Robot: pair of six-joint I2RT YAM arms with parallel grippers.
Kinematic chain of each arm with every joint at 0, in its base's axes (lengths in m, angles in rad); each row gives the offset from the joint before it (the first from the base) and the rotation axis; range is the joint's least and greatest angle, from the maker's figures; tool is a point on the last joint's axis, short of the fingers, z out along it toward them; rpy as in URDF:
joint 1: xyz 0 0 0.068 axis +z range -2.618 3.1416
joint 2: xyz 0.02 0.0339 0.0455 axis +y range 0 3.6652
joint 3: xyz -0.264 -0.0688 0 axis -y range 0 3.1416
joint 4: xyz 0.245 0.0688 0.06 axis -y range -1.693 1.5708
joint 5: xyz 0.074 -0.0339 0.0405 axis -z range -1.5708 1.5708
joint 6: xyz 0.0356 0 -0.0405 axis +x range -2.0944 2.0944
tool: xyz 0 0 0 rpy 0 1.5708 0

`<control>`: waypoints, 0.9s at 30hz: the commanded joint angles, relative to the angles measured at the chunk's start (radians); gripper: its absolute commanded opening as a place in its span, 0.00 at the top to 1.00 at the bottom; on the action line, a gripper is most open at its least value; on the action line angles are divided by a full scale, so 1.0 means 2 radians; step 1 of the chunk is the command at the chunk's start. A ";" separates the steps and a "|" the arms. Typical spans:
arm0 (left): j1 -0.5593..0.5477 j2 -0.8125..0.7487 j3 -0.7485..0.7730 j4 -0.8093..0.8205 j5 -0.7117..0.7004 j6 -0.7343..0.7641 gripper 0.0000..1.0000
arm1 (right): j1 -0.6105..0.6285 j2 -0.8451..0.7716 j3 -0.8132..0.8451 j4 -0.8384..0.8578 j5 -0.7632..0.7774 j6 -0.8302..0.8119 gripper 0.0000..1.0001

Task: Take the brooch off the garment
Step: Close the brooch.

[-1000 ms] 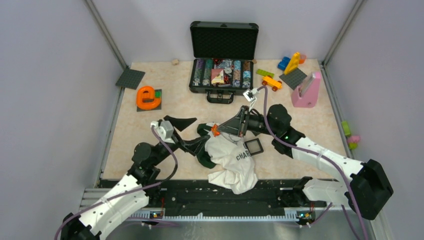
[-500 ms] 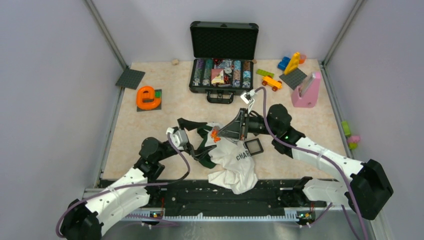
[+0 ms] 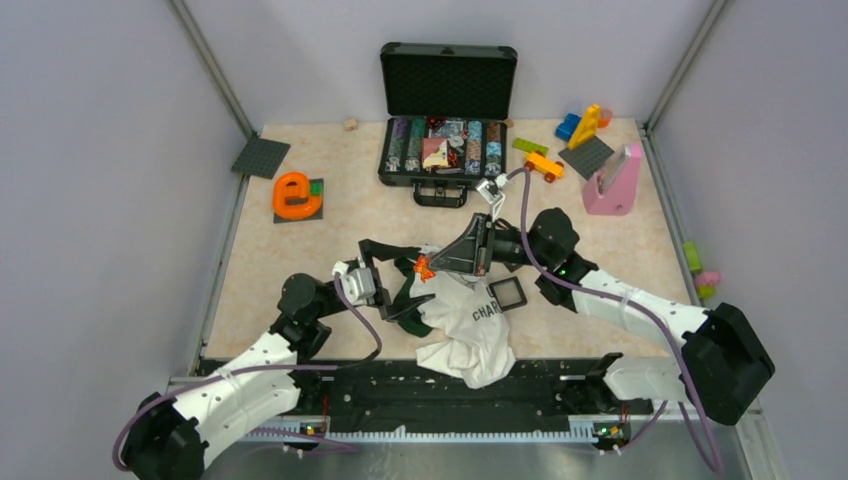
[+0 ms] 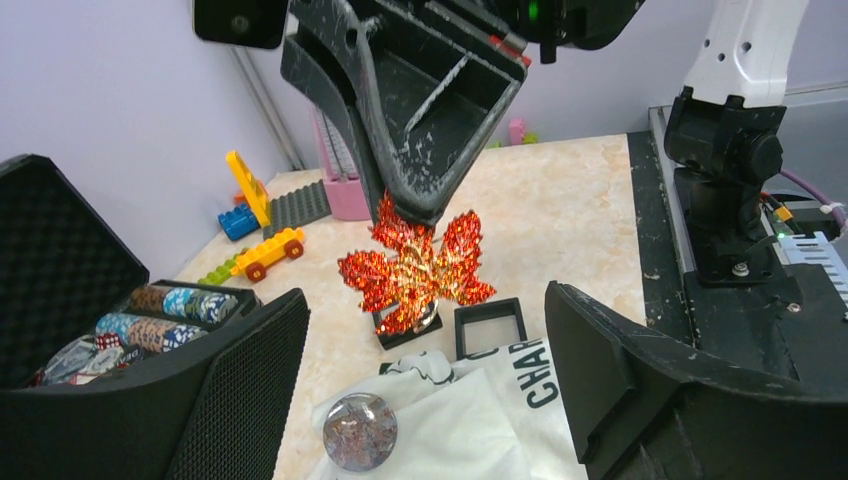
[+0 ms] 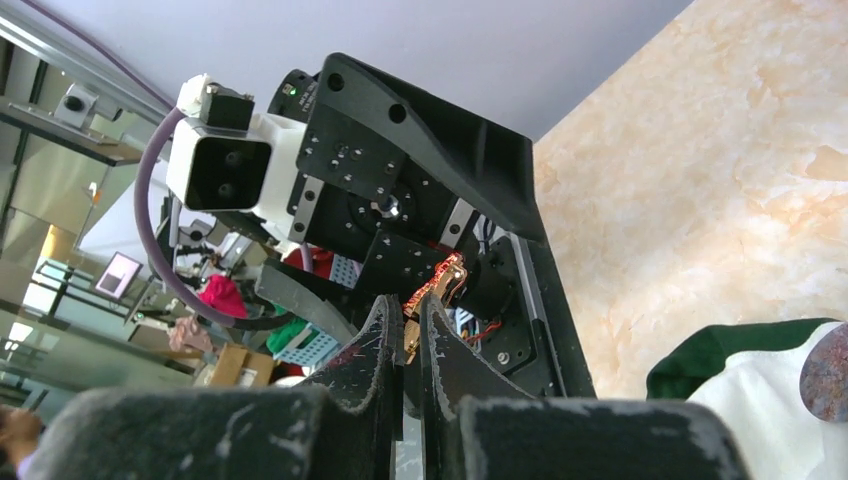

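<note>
Beige marbled worktop [image 3: 300, 270], grey walls. White shirt [image 3: 470, 335] crumpled at near edge; black print legible as "CHAR", rest out of sight. No other writing readable.

Overhead: brooch [image 3: 424, 267] only an orange speck at tip of right pincer [image 3: 432, 264].

Left wrist: glittering red-orange leaf, hanging above shirt's collar end, no contact with cloth visible.

Right wrist: thin gold edge nipped between fingers.

Right pincer clenched on brooch. Left pincer [image 3: 415, 280] spread wide either side of brooch, touching nothing.
</note>
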 commanded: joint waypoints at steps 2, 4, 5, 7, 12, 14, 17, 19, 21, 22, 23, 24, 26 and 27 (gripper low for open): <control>-0.002 0.002 0.020 0.052 0.021 -0.009 0.09 | -0.002 -0.004 0.006 0.028 -0.009 -0.007 1.00; -0.001 0.003 0.019 0.060 0.025 -0.015 0.10 | -0.001 -0.006 0.007 0.017 -0.006 -0.016 1.00; -0.002 0.004 0.020 0.063 0.026 -0.018 0.11 | -0.001 -0.007 0.008 0.015 -0.006 -0.018 1.00; -0.002 0.006 0.020 0.067 0.027 -0.023 0.13 | -0.001 -0.006 0.008 0.013 -0.007 -0.019 1.00; -0.002 0.010 0.019 0.076 0.030 -0.030 0.16 | 0.003 -0.004 0.009 0.016 -0.006 -0.019 1.00; -0.002 0.011 0.020 0.075 0.028 -0.031 0.17 | 0.005 -0.004 0.011 0.016 -0.005 -0.019 1.00; -0.002 0.010 0.021 0.075 0.026 -0.031 0.21 | 0.007 -0.003 0.011 0.015 -0.004 -0.019 1.00; -0.002 0.010 0.021 0.075 0.026 -0.032 0.25 | 0.007 -0.002 0.011 0.015 -0.002 -0.020 1.00; -0.002 0.010 0.022 0.075 0.026 -0.033 0.27 | 0.008 -0.002 0.010 0.016 -0.001 -0.019 1.00; -0.003 0.009 0.022 0.075 0.025 -0.034 0.27 | 0.009 -0.002 0.010 0.016 0.000 -0.019 1.00; -0.002 0.009 0.022 0.075 0.025 -0.034 0.28 | 0.009 -0.001 0.010 0.017 0.000 -0.020 1.00; -0.002 0.009 0.022 0.075 0.025 -0.034 0.28 | 0.009 -0.001 0.010 0.017 0.000 -0.019 1.00; -0.003 0.010 0.022 0.075 0.024 -0.034 0.28 | 0.010 0.000 0.011 0.019 -0.001 -0.018 1.00; -0.003 0.010 0.023 0.075 0.024 -0.034 0.28 | 0.011 0.001 0.011 0.019 0.000 -0.018 1.00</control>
